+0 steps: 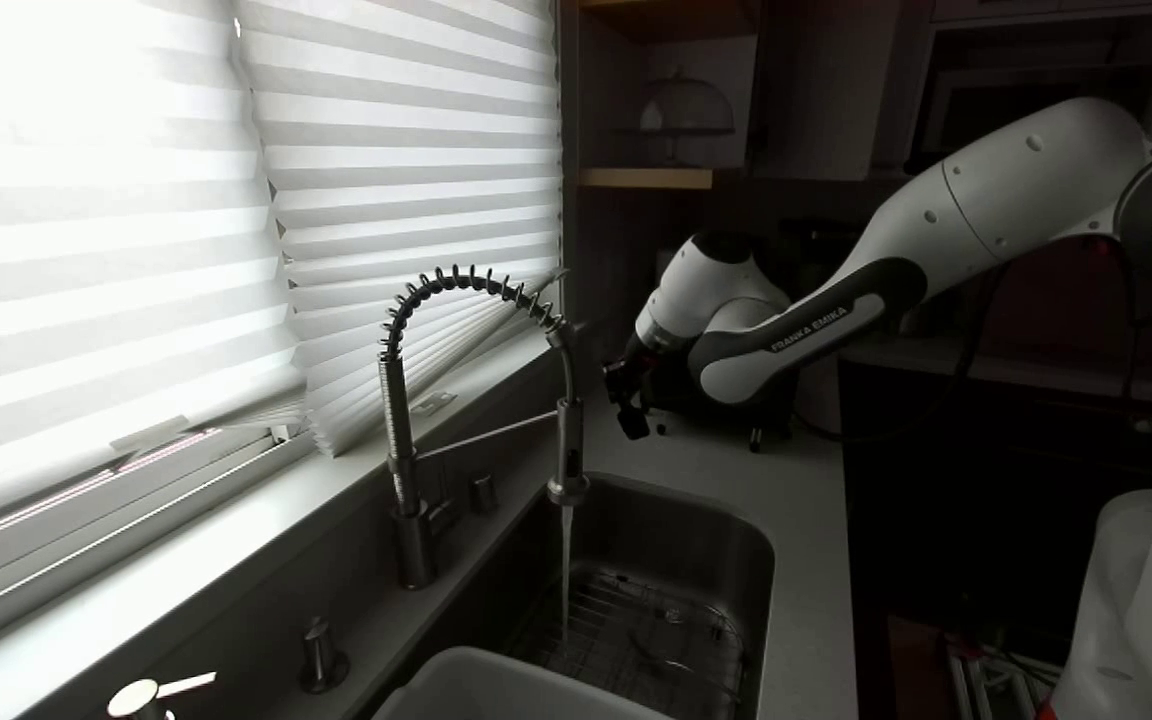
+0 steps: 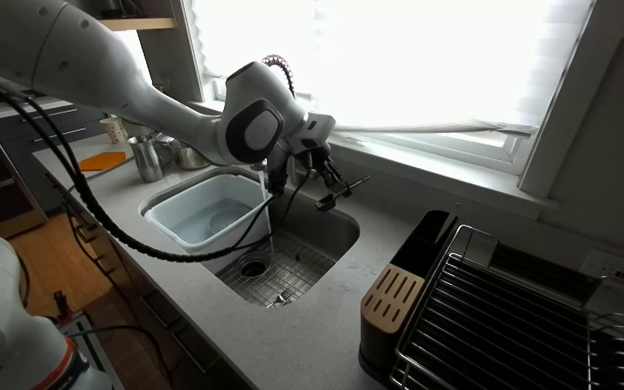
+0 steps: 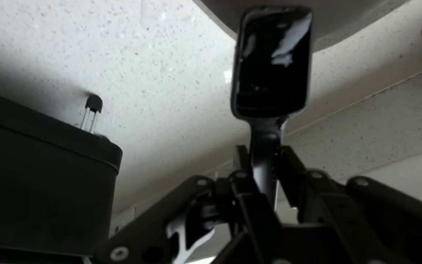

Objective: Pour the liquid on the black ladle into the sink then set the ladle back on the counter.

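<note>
Fingers (image 3: pixel 292 168) sat nearest the wrist camera, drawn together and pinching the handle of the black ladle (image 3: pixel 271 73), one finger to each side. Ladle head was rectangular with rounded corners; its hollow faced the camera and showed bright reflections on glossy black. Could not tell from these whether it held liquid. An exterior view placed the ladle in mid-air near the end of the sink (image 2: pixel 328 233) opposite a white tub (image 2: pixel 231 233), handle slanting upward from the head. Wrist view: far end of the head overlapped the sink edge, the rest showed against the pale speckled surface (image 2: pixel 301 336) below. Exact position relative to the rim could not be judged.

Faucet (image 1: pixel 398 420) was running: a thin stream of water (image 1: pixel 566 580) fell into the sink in both exterior views, just beside the tub. Tub stood in the sink, a round item (image 2: pixel 228 218) inside, outline indistinct. Wire grid (image 2: pixel 304 271) lay on the sink floor; one shiny piece (image 2: pixel 281 299) on it was too small to identify.

Elsewhere on the surface, a black holder with a slotted wooden top (image 2: pixel 393 298) stood just beside a wire dish rack (image 2: pixel 507 314); a metal pitcher (image 2: pixel 148 162) and a metal vessel (image 2: pixel 187 158) stood near each other at the tub end.
</note>
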